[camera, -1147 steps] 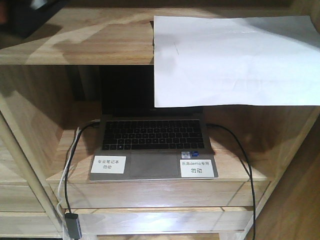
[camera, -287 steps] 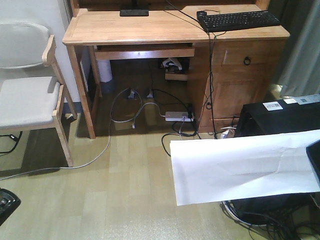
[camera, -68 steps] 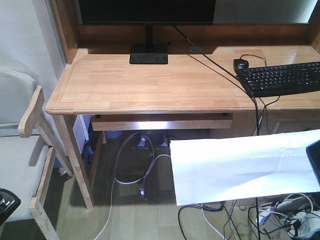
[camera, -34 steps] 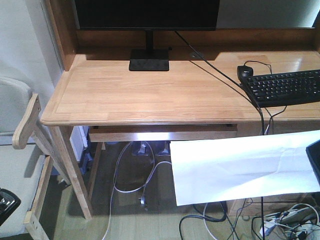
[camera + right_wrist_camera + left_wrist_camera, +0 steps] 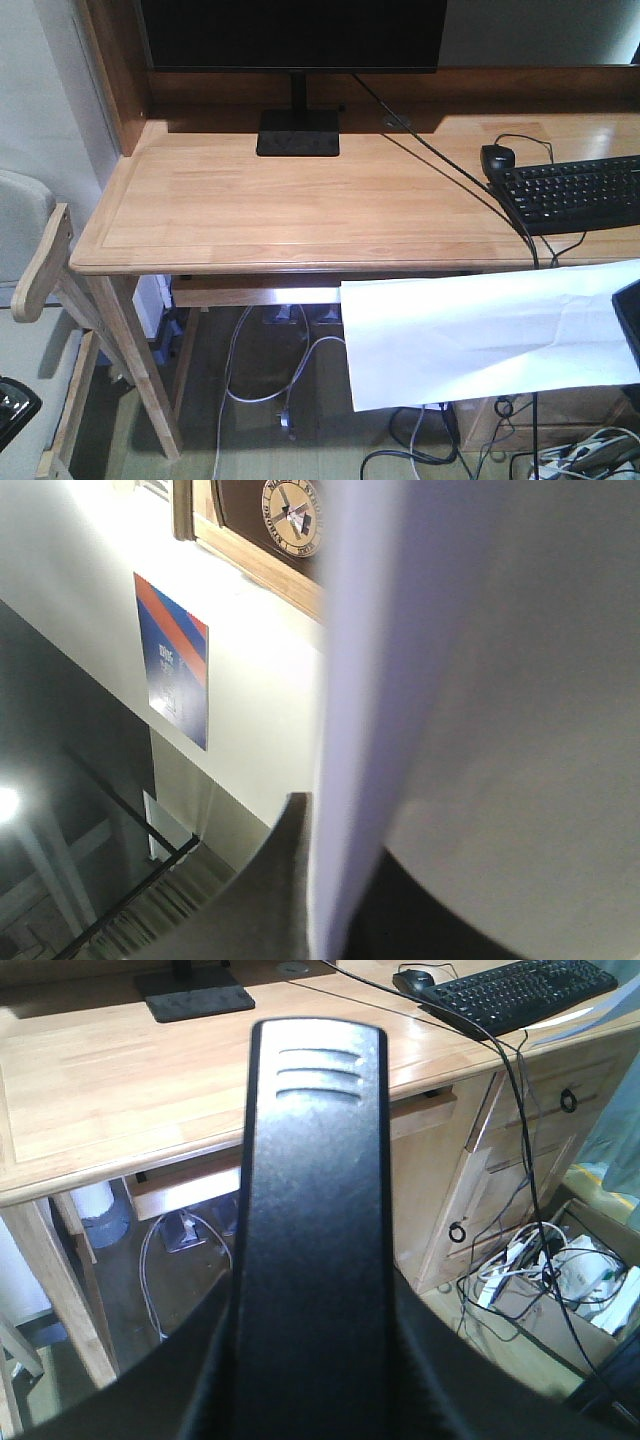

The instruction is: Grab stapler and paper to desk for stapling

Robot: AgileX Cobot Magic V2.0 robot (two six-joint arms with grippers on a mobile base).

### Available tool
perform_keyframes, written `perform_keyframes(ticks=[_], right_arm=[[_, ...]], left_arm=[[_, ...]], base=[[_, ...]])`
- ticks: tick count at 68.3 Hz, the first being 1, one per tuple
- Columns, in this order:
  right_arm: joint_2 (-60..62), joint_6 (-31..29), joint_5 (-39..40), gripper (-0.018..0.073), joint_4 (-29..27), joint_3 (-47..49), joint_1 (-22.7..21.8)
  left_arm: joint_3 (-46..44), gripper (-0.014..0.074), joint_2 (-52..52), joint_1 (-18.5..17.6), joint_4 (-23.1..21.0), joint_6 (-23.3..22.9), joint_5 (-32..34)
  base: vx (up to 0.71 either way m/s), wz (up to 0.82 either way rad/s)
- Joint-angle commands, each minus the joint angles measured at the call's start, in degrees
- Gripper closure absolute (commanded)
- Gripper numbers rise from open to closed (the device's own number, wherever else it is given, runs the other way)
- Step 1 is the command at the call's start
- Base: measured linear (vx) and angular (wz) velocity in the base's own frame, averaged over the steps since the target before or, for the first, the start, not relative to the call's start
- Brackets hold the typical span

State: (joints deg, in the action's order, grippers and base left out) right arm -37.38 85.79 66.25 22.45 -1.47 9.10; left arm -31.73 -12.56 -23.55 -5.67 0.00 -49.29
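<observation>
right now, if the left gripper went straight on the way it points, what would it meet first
Probably the desk top: the left gripper aims the stapler at the bare wood beyond the front edge, though depth is unclear.

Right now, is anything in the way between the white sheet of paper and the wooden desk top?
Partly. Straight beyond the white paper sheet, the black keyboard and black mouse occupy the right of the light-wood desk. The stretch left of them, in front of the monitor stand, looks bare.
</observation>
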Motion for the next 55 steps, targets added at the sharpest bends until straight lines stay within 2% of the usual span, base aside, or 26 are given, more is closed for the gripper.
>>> perform_keyframes(ticks=[1,55], right_arm=[[-0.2,-0.9,7.7,0.0561,-1.0,-1.4,-0.2],[-0.2,-0.9,7.7,0.0561,-1.0,-1.4,-0.2]], left_arm=[[-1.7,0.0603,-0.5,-0.3,-0.7,0.0,6.3],[-1.7,0.0603,-0.5,-0.3,-0.7,0.0,6.3]], base=[[0.1,0.0],[0.09,-0.01]])
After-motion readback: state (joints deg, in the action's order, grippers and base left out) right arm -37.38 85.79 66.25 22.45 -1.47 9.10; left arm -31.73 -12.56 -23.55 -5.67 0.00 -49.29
